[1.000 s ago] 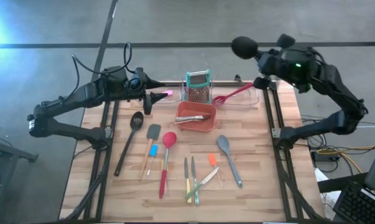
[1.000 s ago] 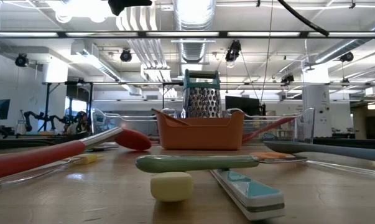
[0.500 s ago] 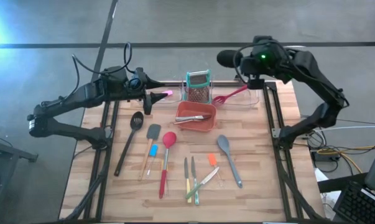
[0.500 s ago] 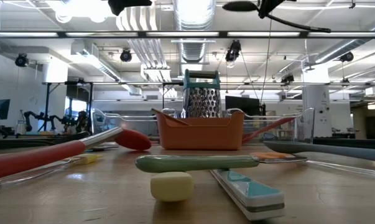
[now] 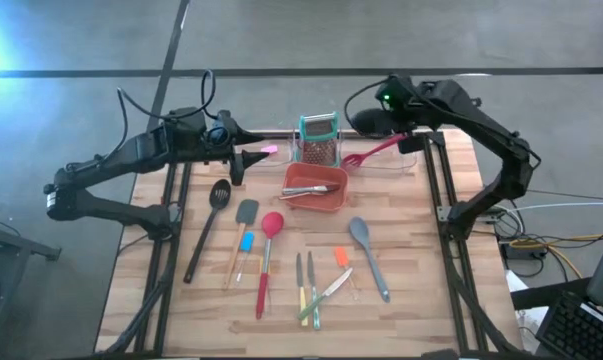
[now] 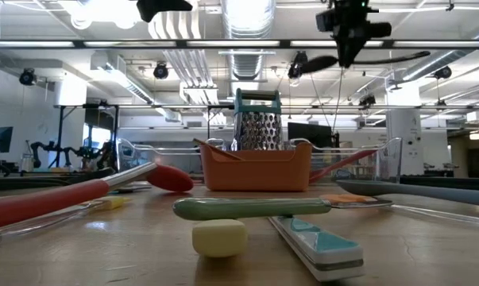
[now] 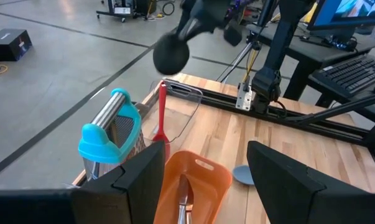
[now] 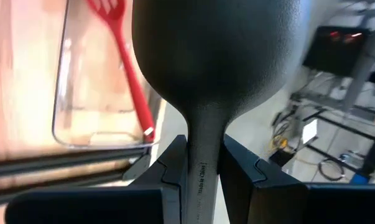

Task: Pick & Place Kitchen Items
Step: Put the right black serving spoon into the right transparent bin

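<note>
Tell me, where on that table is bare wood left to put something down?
Bare wood lies right of the grey spoon, up to the table edge, and along the near edge below the knives. It is crowded from the black slotted spoon across to the orange scraper.

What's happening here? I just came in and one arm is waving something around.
The right gripper is shut on a black spoon, holding it in the air over the table's far right corner, above a clear tray with a red slotted spatula in it. The left gripper hangs open near the box grater, holding nothing. The orange bin already has a few utensils in it, and roughly ten more lie on the table.
</note>
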